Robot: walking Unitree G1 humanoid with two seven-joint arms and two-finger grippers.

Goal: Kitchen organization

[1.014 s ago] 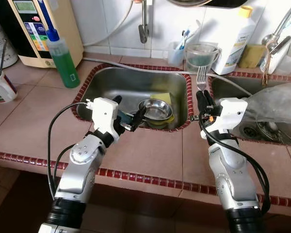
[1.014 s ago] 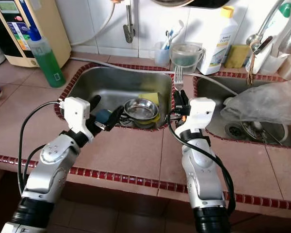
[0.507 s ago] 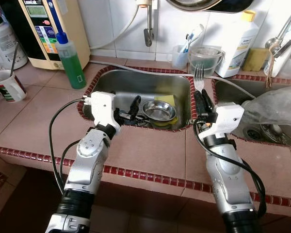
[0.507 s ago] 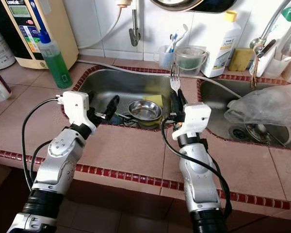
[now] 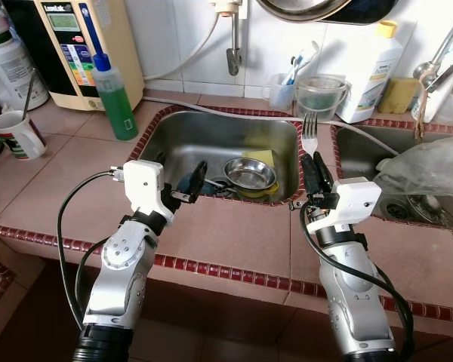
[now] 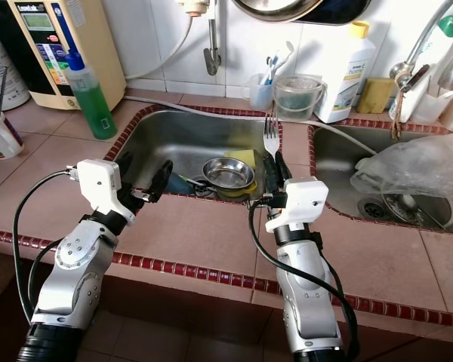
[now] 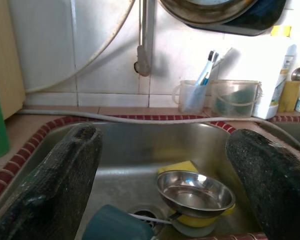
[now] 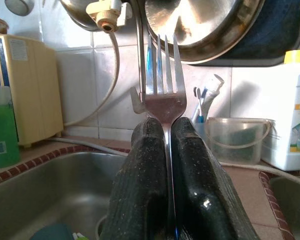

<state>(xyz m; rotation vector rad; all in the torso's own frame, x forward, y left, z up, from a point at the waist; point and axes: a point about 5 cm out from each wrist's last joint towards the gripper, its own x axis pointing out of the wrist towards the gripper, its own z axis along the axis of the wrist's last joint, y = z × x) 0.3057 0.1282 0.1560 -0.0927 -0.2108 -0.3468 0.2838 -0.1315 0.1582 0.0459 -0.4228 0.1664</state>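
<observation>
- Tiled counter (image 5: 234, 237) with a dark red border runs along the near edge; bare tile lies between the two arms, in front of the left sink (image 5: 211, 136).
- Left sink's near rim sits just ahead of both grippers; its back rim meets a white hose and the tiled wall.
- Right gripper (image 5: 311, 167) stands over the strip between the two sinks, fingers pressed together on a fork (image 5: 309, 133), tines up, at 12 o'clock from the fingertips.
- In the right wrist view the fork's (image 8: 163, 90) neck goes down between the two black fingers (image 8: 140, 185); its handle is hidden there.
- Left gripper (image 5: 192, 185) hovers at the left sink's near rim, fingers spread apart, nothing between them.
- Steel bowl (image 5: 250, 173) rests in the sink on a yellow bowl (image 5: 258, 158), at 3 o'clock from the left gripper and apart from it.
- In the left wrist view a teal object (image 7: 115, 225) lies by the drain, cut off by the frame; I cannot tell what it is.
- Green bottle (image 5: 115, 98) stands on the counter at the sink's far left corner; a mug (image 5: 16, 134) sits well to its left.
- Right sink (image 5: 362, 151) holds a clear plastic bag (image 5: 426, 170), which covers much of the basin.
- A white bottle (image 5: 374, 64), a clear tub (image 5: 318, 94) and a cup with toothbrushes (image 5: 281, 87) line the back ledge.
</observation>
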